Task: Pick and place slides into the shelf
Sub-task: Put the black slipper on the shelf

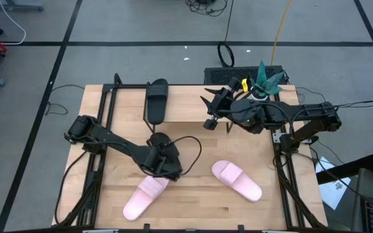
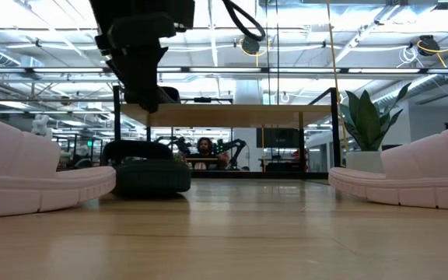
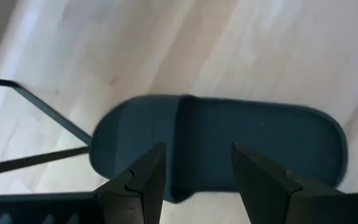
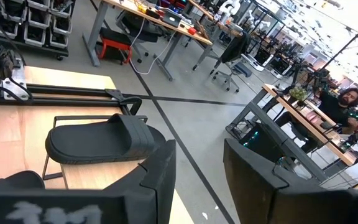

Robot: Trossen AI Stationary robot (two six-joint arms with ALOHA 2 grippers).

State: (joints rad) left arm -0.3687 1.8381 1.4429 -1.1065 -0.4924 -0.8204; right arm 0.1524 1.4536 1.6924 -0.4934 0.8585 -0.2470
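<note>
One black slide [image 1: 157,97] lies on the shelf's plank top [image 1: 186,103], toward its left end; the right wrist view shows the slide [image 4: 98,140] too. The second black slide [image 3: 253,137] rests sole-down on the table in front of the shelf [image 2: 232,115]. My left gripper [image 3: 197,168] hangs open just above this slide [image 2: 146,175] without touching it, and largely covers it in the high view [image 1: 158,137]. Two pink slides [image 1: 144,194] [image 1: 237,179] lie on the near half of the table. My right gripper [image 4: 197,168] is open and held over the shelf's right half [image 1: 212,107].
The shelf's thin black legs [image 2: 117,132] [image 2: 335,132] stand at the table's far side. A potted plant [image 1: 267,79] sits at the far right corner. A cable loops in the air beside the left arm [image 1: 196,152]. Bare wood lies between the pink slides [image 1: 193,194].
</note>
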